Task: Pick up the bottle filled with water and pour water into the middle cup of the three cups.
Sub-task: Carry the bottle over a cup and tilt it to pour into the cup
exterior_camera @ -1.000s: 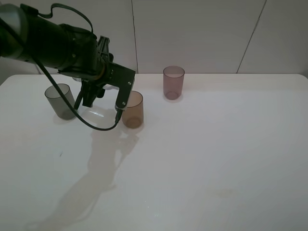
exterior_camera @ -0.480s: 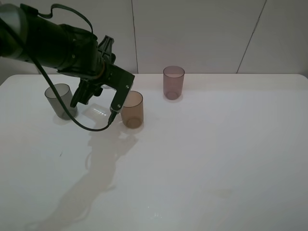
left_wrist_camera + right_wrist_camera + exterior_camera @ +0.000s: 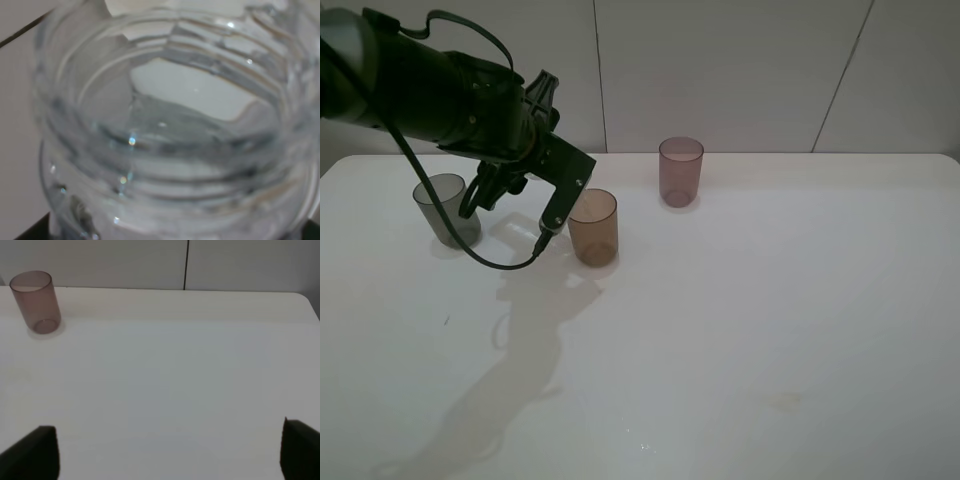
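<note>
The clear bottle fills the left wrist view: a ribbed threaded neck with water inside. My left gripper is shut on it and holds it above the table between the smoky grey cup and the amber-brown middle cup. In the exterior high view the arm hides most of the bottle. The mauve-purple cup stands farther right and back, and also shows in the right wrist view. My right gripper is open and empty, over bare table.
The white table reaches to a pale tiled wall at the back. A black cable hangs in a loop from the left arm, just left of the amber cup. The right arm is out of the exterior high view.
My left gripper has moved slightly up and to the left with the bottle. The bright patch on the table under it has shifted towards the back. The cups have not moved.
</note>
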`<state>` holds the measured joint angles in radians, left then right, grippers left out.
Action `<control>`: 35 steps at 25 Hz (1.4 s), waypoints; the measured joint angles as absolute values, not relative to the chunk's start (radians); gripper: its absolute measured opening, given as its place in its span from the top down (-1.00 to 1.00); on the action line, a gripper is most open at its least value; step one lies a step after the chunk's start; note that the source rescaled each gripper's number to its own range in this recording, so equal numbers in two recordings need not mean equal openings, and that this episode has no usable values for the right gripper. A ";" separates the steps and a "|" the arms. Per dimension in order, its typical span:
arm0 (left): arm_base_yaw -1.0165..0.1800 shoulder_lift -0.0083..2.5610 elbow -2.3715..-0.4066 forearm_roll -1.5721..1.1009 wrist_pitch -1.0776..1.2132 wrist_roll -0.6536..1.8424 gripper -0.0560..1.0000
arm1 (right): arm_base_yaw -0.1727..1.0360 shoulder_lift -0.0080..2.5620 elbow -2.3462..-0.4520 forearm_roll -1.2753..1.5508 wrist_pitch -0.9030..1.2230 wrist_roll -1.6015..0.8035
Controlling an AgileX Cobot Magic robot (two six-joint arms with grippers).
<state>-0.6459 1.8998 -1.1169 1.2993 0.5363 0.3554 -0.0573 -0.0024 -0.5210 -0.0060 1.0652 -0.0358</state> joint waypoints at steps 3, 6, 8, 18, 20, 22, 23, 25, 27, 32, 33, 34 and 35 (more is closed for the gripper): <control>-0.646 1.900 -1.117 1.300 0.536 0.357 0.87 | -0.057 -0.002 -0.521 -0.006 1.065 -0.036; -0.646 1.900 -1.117 1.302 0.536 0.360 0.87 | -0.057 -0.002 -0.521 -0.006 1.065 -0.036; -0.646 1.900 -1.117 1.306 0.537 0.361 0.87 | -0.057 -0.002 -0.521 -0.006 1.065 -0.036; -0.646 1.900 -1.117 1.322 0.546 0.389 0.87 | -0.057 -0.002 -0.521 -0.006 1.065 -0.036; -0.646 1.900 -1.117 1.324 0.547 0.407 0.87 | -0.057 -0.002 -0.521 -0.006 1.065 -0.036; -0.646 1.900 -1.117 1.325 0.547 0.423 0.87 | -0.057 -0.002 -0.521 -0.006 1.065 -0.036; -0.646 1.900 -1.117 1.325 0.548 0.431 0.87 | -0.057 -0.002 -0.521 -0.006 1.065 -0.036; -0.646 1.900 -1.117 1.325 0.548 0.443 0.87 | -0.057 -0.002 -0.521 -0.006 1.065 -0.036; -0.646 1.900 -1.117 1.326 0.548 0.448 0.87 | -0.057 -0.002 -0.521 -0.006 1.065 -0.036; -0.646 1.900 -1.117 1.329 0.548 0.452 0.87 | -0.057 -0.002 -0.521 -0.006 1.065 -0.036; -0.646 1.900 -1.117 1.328 0.548 0.452 0.87 | -0.057 -0.002 -0.521 -0.006 1.065 -0.036; -0.646 1.900 -1.117 1.329 0.548 0.452 0.87 | -0.057 -0.002 -0.521 -0.006 1.065 -0.036; -0.646 1.900 -1.117 1.333 0.549 0.452 0.87 | -0.057 -0.002 -0.521 -0.006 1.065 -0.036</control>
<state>-0.6459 1.8998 -1.1169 1.3330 0.5492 0.4524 -0.0573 -0.0024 -0.5210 -0.0060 1.0652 -0.0358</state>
